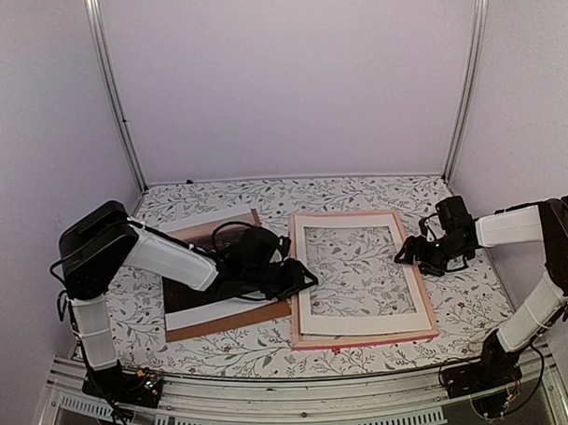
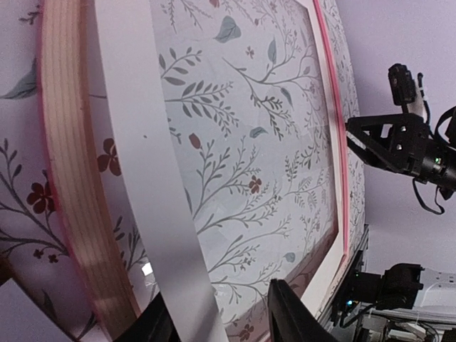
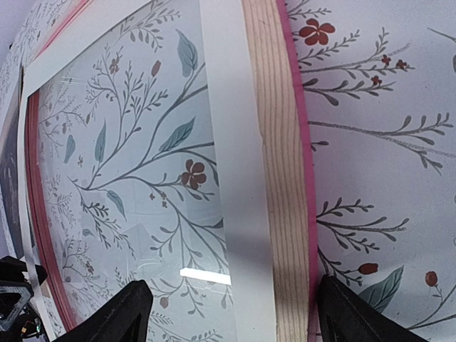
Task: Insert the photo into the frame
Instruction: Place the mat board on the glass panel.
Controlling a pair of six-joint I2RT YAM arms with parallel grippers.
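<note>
The pink frame (image 1: 363, 340) lies flat at the table's centre-right, with a white card mat (image 1: 311, 314) resting in it. The photo (image 1: 184, 295), dark with a white margin, lies left of the frame on a brown board (image 1: 236, 321), partly hidden under my left arm. My left gripper (image 1: 300, 277) is at the frame's left side. In the left wrist view its fingers (image 2: 288, 317) stand apart astride the mat's strip (image 2: 142, 157), beside the wooden rail (image 2: 71, 178). My right gripper (image 1: 407, 253) is open, its jaws spanning the right rail (image 3: 285, 178) and mat strip (image 3: 231, 142).
A floral cloth (image 1: 358, 196) covers the table and shows through the frame's glass. Pale lavender walls and two metal posts (image 1: 117, 97) close in the back and sides. The arms' bases sit on a rail (image 1: 300, 398) at the near edge.
</note>
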